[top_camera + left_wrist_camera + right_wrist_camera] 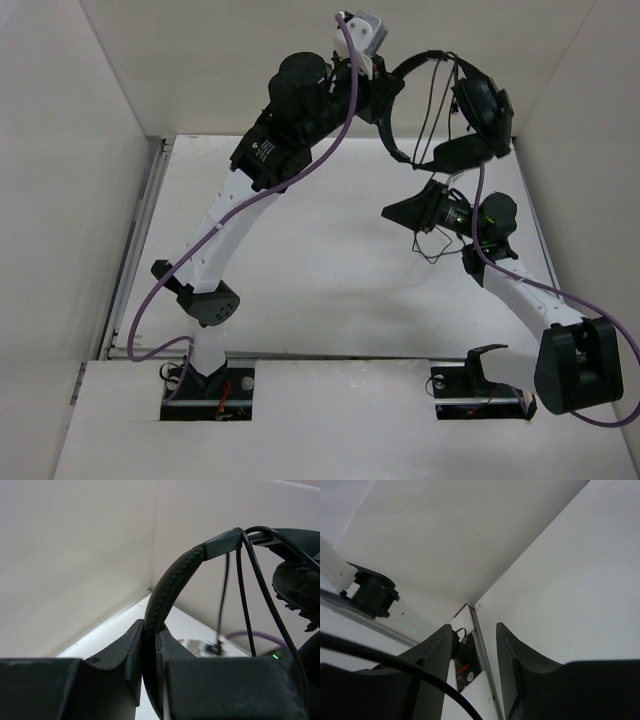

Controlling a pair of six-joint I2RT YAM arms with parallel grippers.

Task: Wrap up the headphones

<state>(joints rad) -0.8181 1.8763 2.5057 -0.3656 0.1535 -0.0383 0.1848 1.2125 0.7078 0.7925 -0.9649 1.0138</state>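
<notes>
Black headphones (482, 105) hang high in the air over the far end of the white table (300, 290). The left gripper (150, 635) is squeezed tight on the padded headband (170, 585). A thin cord (240, 605) dangles down from the headband. The right gripper (474, 630) sits lower, its fingers apart with the cord running across them.

Robotics lab cell: plain white walls (60, 150) boxing a white table (330, 300).

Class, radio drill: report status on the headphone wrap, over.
Left claw shut on headphones at headband, headset aloft. Right claw part open, closing by the cord. Cord draped over headband, hanging loose. No obstruction seen.
</notes>
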